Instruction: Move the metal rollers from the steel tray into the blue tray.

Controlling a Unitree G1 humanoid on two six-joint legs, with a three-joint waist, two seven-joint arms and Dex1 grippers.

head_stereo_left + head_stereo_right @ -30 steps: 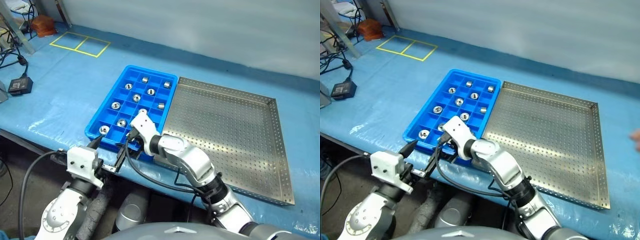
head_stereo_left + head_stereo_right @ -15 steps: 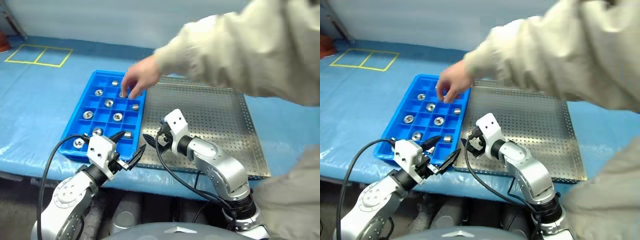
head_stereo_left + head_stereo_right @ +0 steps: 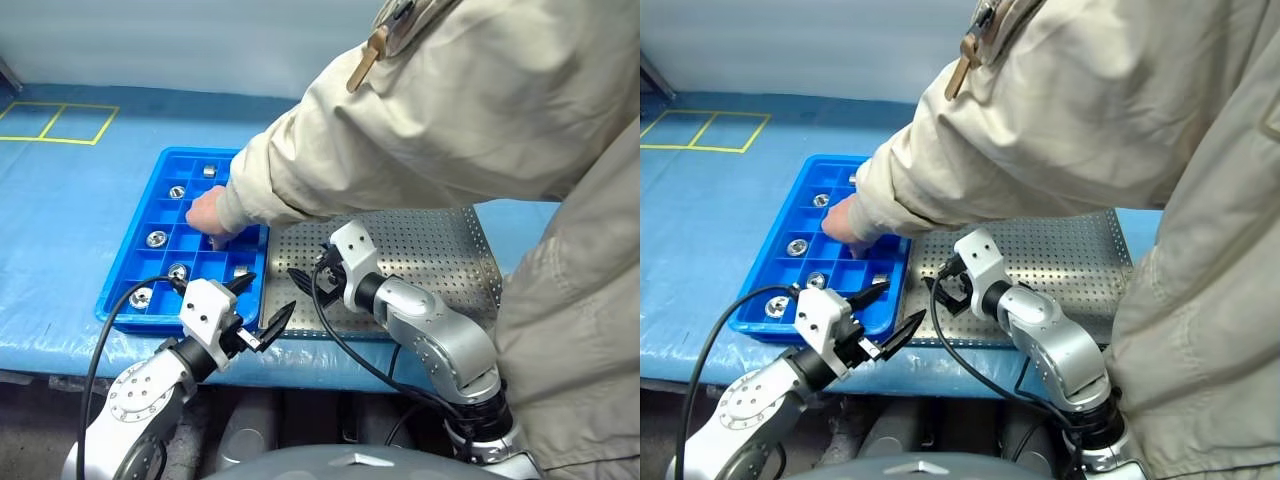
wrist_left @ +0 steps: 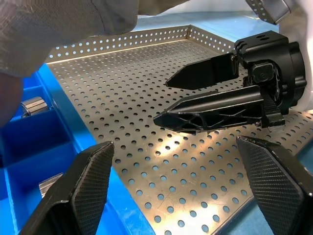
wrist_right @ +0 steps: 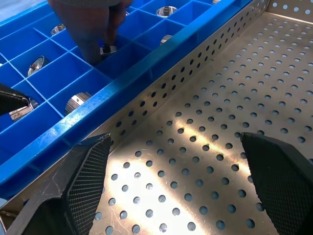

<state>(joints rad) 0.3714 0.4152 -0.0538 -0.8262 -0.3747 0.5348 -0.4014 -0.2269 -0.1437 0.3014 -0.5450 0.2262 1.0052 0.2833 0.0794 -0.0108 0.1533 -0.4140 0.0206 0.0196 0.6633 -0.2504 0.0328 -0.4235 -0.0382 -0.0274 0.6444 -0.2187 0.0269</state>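
Observation:
The blue tray lies left of the steel tray, rim against rim. Several metal rollers lie in blue compartments. A person's hand reaches into the blue tray, with its fingers on a roller. My left gripper is open and empty, just in front of the blue tray's near right corner. My right gripper is open and empty too, low over the steel tray's near left corner. The two grippers point toward each other.
A person in a beige jacket leans in from the right and covers the far part of the steel tray. Yellow tape squares mark the blue table cover at the back left. The table's front edge runs just below both trays.
The camera has swung. A person has come in, and their hand moved from the blue tray's far compartments to nearer ones. My right gripper shifted from the blue tray's front over to the steel tray.

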